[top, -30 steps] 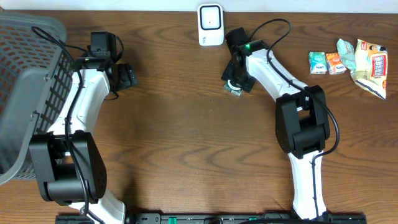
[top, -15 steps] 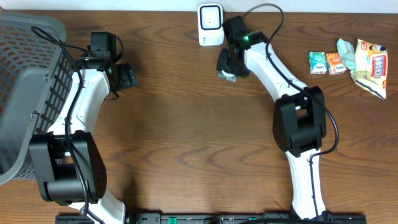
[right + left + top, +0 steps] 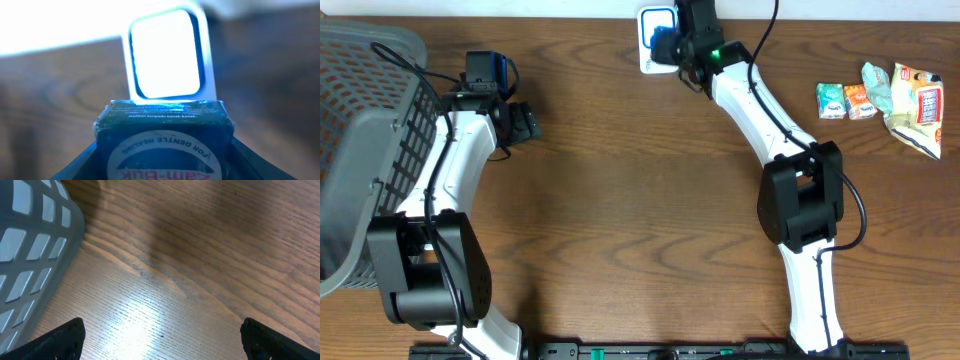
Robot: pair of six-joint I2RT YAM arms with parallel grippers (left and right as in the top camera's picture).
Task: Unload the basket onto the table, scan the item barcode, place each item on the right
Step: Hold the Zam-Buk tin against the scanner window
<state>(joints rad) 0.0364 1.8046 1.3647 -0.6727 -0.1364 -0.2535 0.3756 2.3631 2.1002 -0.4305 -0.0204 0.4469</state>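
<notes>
The item, a small dark green box printed "Zam-Buk" (image 3: 162,145), sits between the jaws of my right gripper (image 3: 162,167), which is shut on it. Straight ahead of it in the right wrist view is the white barcode scanner (image 3: 165,55), its window glowing bright. Seen from overhead, my right gripper (image 3: 672,45) hangs at the table's far edge, right against the scanner (image 3: 646,22), which is lit blue. My left gripper (image 3: 525,122) is open over bare wood beside the basket, its dark fingertips (image 3: 60,340) wide apart with nothing between them.
A grey mesh basket (image 3: 360,130) fills the left side, and its wall (image 3: 30,255) shows close in the left wrist view. Several small snack packs (image 3: 880,95) lie at the far right of the brown wooden table (image 3: 640,200).
My right gripper has lifted the box off the table and carried it up and left to the scanner's face. The scanner now glows blue. The left arm has not moved.
</notes>
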